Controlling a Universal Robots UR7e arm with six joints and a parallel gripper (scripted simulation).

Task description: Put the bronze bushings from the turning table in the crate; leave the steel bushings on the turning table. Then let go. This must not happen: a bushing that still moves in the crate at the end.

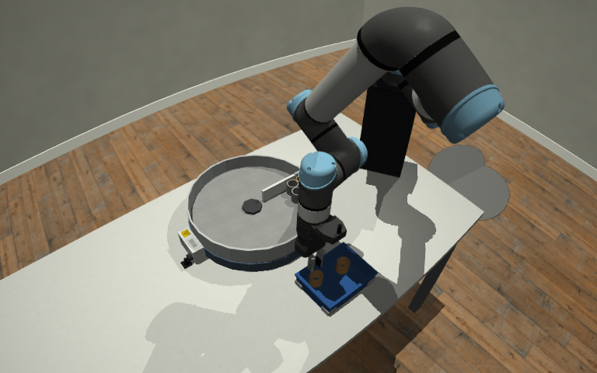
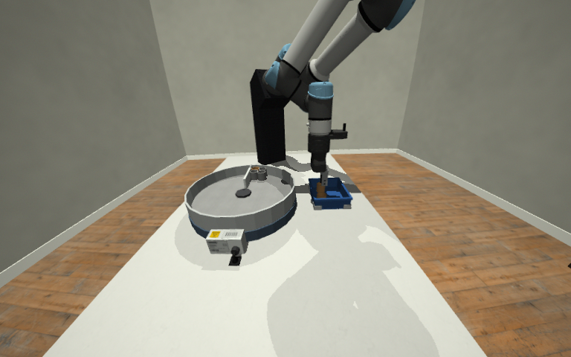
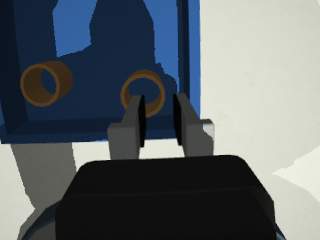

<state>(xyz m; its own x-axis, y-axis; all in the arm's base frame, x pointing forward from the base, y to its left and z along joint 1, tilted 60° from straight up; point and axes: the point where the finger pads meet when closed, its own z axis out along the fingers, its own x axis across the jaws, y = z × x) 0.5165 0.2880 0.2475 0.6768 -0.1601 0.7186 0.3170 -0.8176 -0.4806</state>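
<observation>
The blue crate (image 1: 313, 295) (image 2: 332, 204) (image 3: 195, 50) holds two bronze bushings. One bronze bushing (image 1: 315, 284) (image 3: 124, 93) stands by the near wall, just below the fingers. The other bronze bushing (image 1: 342, 270) (image 3: 65, 80) stands apart from it. My gripper (image 1: 315, 263) (image 2: 324, 184) (image 3: 159, 110) hangs above the crate, pointing down, partly open with nothing between its fingers. On the turning table (image 1: 228, 224) (image 2: 218, 201), grey steel bushings (image 1: 291, 189) (image 2: 262, 175) stand grouped with at least one bronze bushing (image 2: 254, 168), mostly hidden by the arm in the top view.
A white guide bar (image 1: 274, 189) (image 2: 246, 176) runs beside the grouped bushings. The turning table's raised grey wall (image 1: 246, 255) (image 2: 236, 222) stands between them and the crate. A control box (image 1: 190, 244) (image 2: 225, 242) sits at the turning table's outer side.
</observation>
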